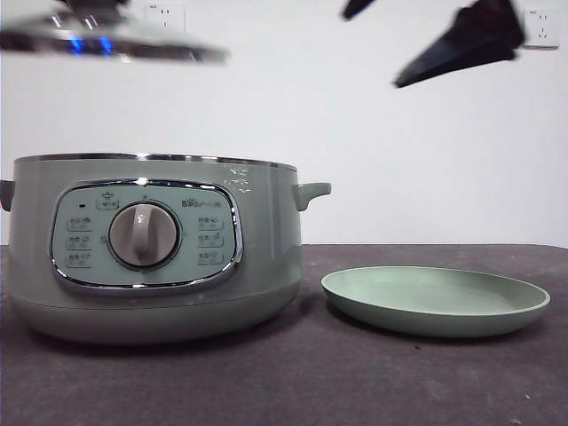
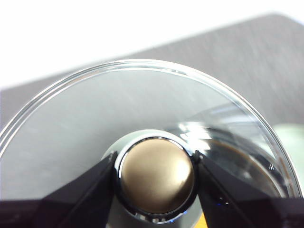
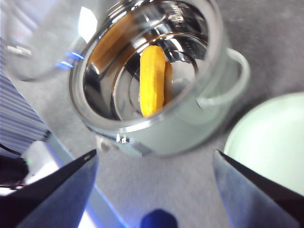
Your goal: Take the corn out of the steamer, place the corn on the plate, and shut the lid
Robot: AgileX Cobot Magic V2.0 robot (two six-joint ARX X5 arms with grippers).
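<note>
The steamer [image 1: 151,253] stands open at the left of the table. The yellow corn [image 3: 152,80] lies inside its shiny pot, seen clearly only in the right wrist view. My left gripper [image 2: 156,156] is shut on the knob [image 2: 156,178] of the glass lid [image 2: 95,123] and holds the lid [image 1: 106,40] high above the steamer's left side. My right gripper [image 3: 154,154] is open and empty, up in the air [image 1: 371,51] above the gap between steamer and plate. The pale green plate [image 1: 435,302] lies empty to the right of the steamer.
The dark grey table [image 1: 355,382] runs to a white wall with sockets [image 1: 541,27]. The steamer's side handle [image 1: 312,191] sticks out toward the plate. A blue-lit strip of equipment [image 3: 28,123] shows beside the steamer in the right wrist view.
</note>
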